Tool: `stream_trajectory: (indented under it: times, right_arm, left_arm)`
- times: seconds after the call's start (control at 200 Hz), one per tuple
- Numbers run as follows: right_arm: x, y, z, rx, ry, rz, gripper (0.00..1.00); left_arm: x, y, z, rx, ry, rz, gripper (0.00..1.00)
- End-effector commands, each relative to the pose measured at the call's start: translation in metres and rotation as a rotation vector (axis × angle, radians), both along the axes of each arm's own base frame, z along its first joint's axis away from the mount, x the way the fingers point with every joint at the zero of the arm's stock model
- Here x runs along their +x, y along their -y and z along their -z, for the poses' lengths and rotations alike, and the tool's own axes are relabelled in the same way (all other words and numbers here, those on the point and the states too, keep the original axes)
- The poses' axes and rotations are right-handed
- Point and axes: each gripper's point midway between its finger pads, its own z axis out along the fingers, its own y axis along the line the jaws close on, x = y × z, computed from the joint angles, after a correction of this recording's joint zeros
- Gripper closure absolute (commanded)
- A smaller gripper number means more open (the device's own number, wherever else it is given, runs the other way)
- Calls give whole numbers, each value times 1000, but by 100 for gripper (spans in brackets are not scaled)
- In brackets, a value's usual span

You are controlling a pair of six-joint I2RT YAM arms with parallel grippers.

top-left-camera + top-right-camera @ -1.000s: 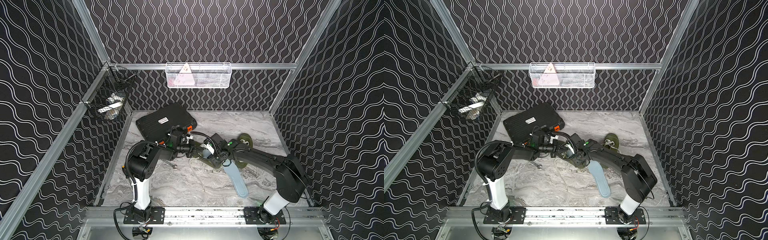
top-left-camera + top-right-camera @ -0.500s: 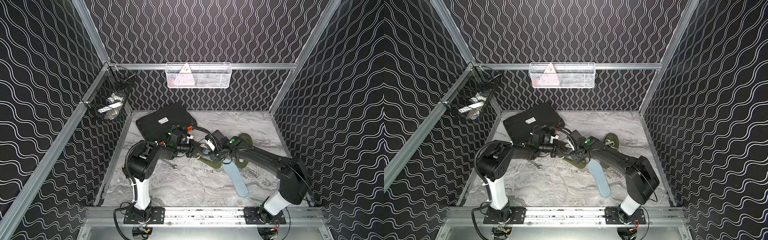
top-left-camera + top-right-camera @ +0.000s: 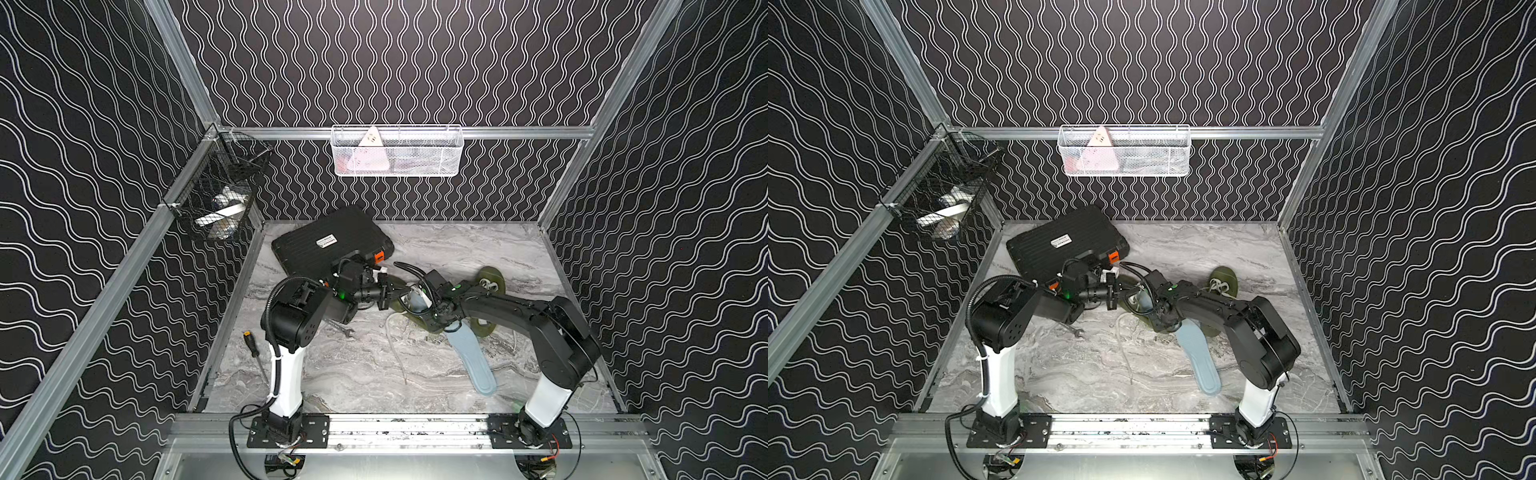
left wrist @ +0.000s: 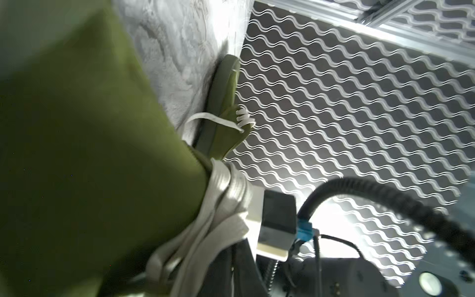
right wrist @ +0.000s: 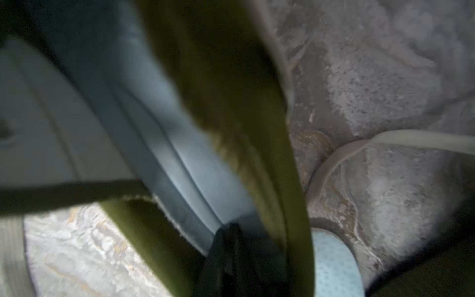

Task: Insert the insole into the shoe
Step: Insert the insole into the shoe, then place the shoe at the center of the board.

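Likely light and floppy, the insole [image 3: 471, 357] lies on the surface [image 3: 353, 365], one end at the soft shoe [image 4: 90, 154], best pinched there; the left gripper [image 3: 384, 296] clamps the shoe's wall, the right gripper [image 3: 438, 321] is closed, hold unclear.

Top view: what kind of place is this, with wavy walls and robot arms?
Probably a robot test booth, not a home. A left arm and right arm are bolted to a metal rail. Patterned walls in a metal frame box in a small table holding a shoe and insole.
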Motion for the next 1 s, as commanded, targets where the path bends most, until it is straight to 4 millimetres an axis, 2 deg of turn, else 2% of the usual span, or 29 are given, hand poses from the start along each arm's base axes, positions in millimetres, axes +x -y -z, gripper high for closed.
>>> stream_trajectory:
  times: [0.0,0.04,0.13,0.21,0.27,0.34,0.385,0.505,0.595,0.691,0.801,0.866,0.956,0.996]
  right_arm:
    - [-1,5,-17,1,29,0,90]
    - [4,1,-32,18,54,4,90]
    - [4,1,-48,31,64,20,89]
    - [5,-2,-56,61,75,45,89]
    - [6,-7,-54,91,71,60,88]
    - [7,-14,-44,113,48,59,88]
    - [7,-18,-29,115,26,58,88]
    - [17,-3,12,70,-30,138,90]
    - [17,10,23,10,-43,168,91]
    - [16,15,12,4,-20,160,91]
    - [15,8,-25,54,20,129,92]
    - [14,2,-39,90,33,126,91]
    - [14,-5,-31,141,14,141,90]
    - [15,-5,-20,144,-12,154,90]
  left_arm:
    - [-3,2,-23,-17,65,28,100]
    - [-5,2,-22,17,66,41,100]
    - [-10,-1,-15,127,75,73,100]
    - [-14,-5,-6,235,76,104,100]
    - [-17,-8,-1,288,76,121,100]
    - [-18,-9,-1,299,69,123,100]
    - [-18,-8,-3,288,70,122,100]
    - [-21,-8,-6,279,62,132,100]
    - [-21,-9,-11,254,58,129,100]
    - [-18,-8,-16,209,55,112,100]
    - [-22,-11,-10,275,53,137,100]
    - [-25,-14,-4,323,55,159,100]
    - [-27,-17,0,372,63,179,100]
    - [-27,-18,1,393,68,187,87]
